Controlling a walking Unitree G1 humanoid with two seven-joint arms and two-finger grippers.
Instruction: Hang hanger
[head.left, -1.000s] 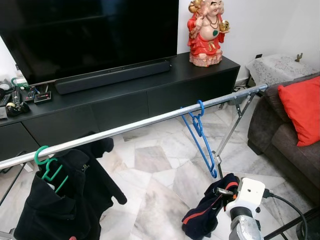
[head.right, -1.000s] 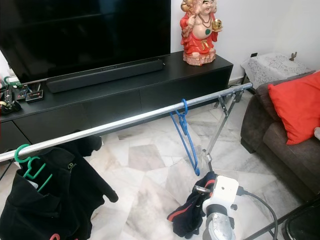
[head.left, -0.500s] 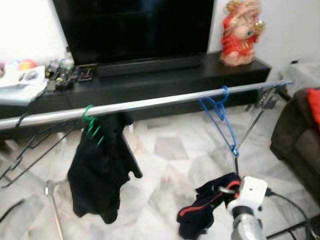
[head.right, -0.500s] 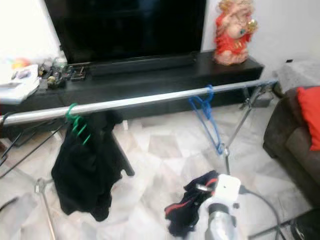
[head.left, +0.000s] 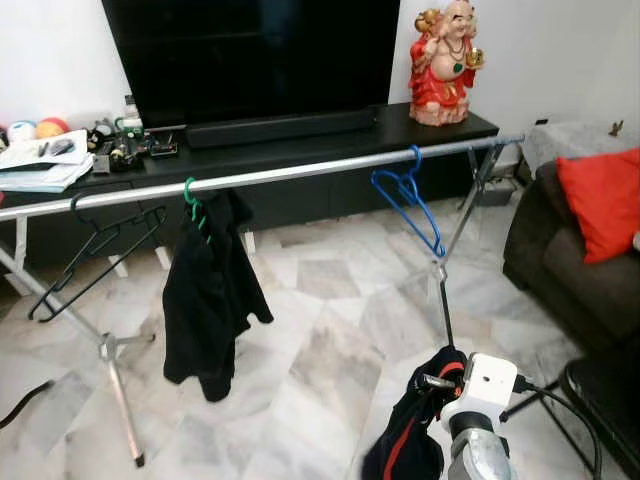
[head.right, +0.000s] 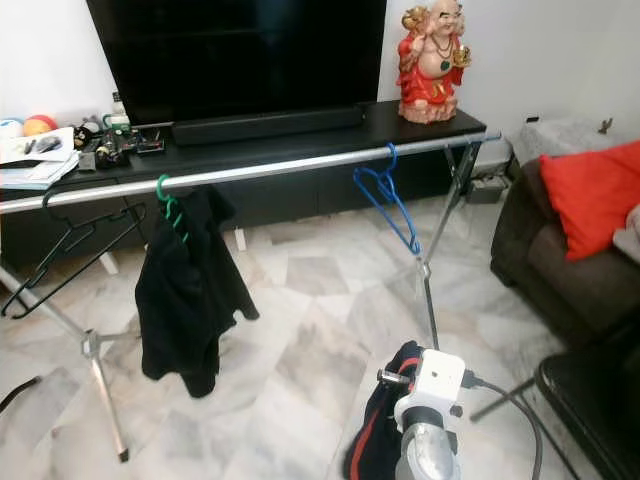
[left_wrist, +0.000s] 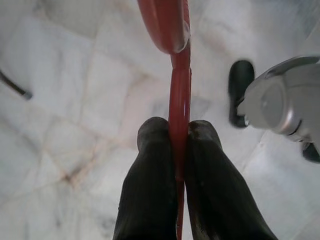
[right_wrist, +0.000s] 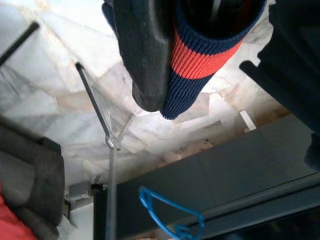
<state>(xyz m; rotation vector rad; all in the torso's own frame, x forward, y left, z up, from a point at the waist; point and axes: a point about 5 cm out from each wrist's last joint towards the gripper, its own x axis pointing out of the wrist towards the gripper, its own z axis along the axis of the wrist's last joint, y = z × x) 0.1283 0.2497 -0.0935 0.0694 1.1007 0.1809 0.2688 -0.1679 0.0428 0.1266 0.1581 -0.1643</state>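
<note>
Now the left gripper (left_wrist: 172, 145) is clamped on a red hanger (left_wrist: 176, 75); the right gripper (right_wrist: 165, 95) pinches a navy garment (head.left: 415, 440) below the rail (head.left: 300, 172). Best lift the hook squarely over the rail, between the blue hanger (head.left: 408, 200) and the black jacket (head.left: 210, 290).

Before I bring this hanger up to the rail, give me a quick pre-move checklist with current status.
1. Left gripper shut on the red hanger: ok.
2. Right gripper holding the navy and red garment: ok.
3. Garment actually threaded on the red hanger: cannot tell.
4. Free stretch on the rail between the green hanger with the black top and the blue hanger: ok.
5. Rail within reach from here: not ok, it stands well ahead of the robot.
6. Rack leg clear of the right arm: ok.
</note>
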